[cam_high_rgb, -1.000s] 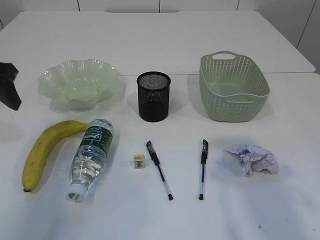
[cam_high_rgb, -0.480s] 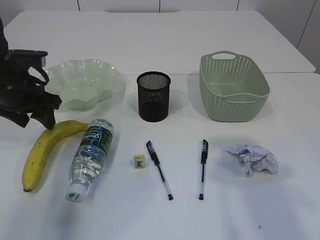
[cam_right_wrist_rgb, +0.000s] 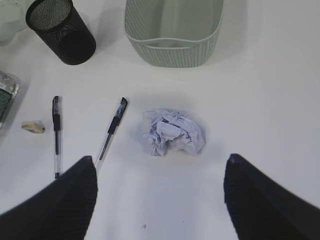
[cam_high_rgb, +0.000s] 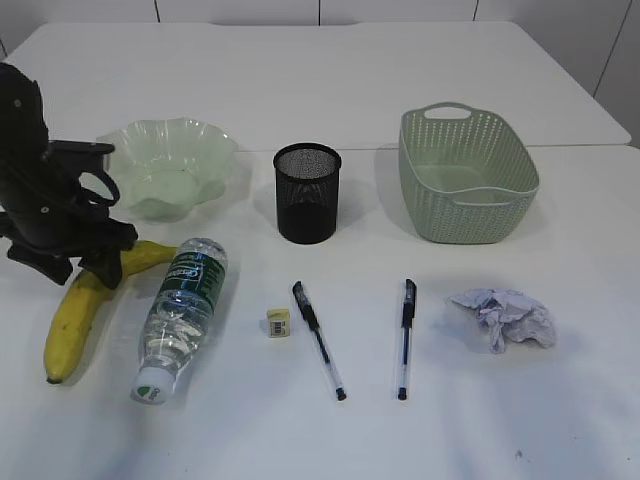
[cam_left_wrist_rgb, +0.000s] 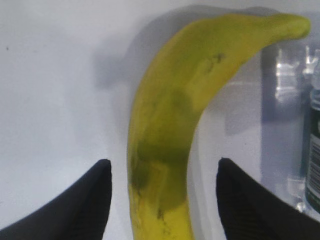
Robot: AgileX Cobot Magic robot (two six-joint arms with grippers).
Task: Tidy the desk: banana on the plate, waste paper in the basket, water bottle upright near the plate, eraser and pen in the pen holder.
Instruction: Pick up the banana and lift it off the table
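The yellow banana (cam_high_rgb: 68,322) lies on the desk (cam_high_rgb: 330,90) at the front left. My left gripper (cam_high_rgb: 80,272) is open and straddles its upper part; in the left wrist view a gap shows between the banana (cam_left_wrist_rgb: 165,125) and each fingertip (cam_left_wrist_rgb: 95,195). The water bottle (cam_high_rgb: 185,310) lies on its side beside the banana. The eraser (cam_high_rgb: 278,321) and two pens (cam_high_rgb: 318,338) (cam_high_rgb: 405,335) lie in front of the black pen holder (cam_high_rgb: 307,195). My right gripper (cam_right_wrist_rgb: 160,159) is open above bare desk, just short of the waste paper (cam_right_wrist_rgb: 175,132).
The green glass plate (cam_high_rgb: 200,135) stands behind the left gripper, close to the arm. The woven basket (cam_high_rgb: 470,215) stands at the back right, beyond the waste paper (cam_high_rgb: 505,315). The right arm does not show in the exterior view.
My left arm has come in from the left edge, moved right and down, and now has its open fingers on either side of the banana. Nothing on the desk has moved.
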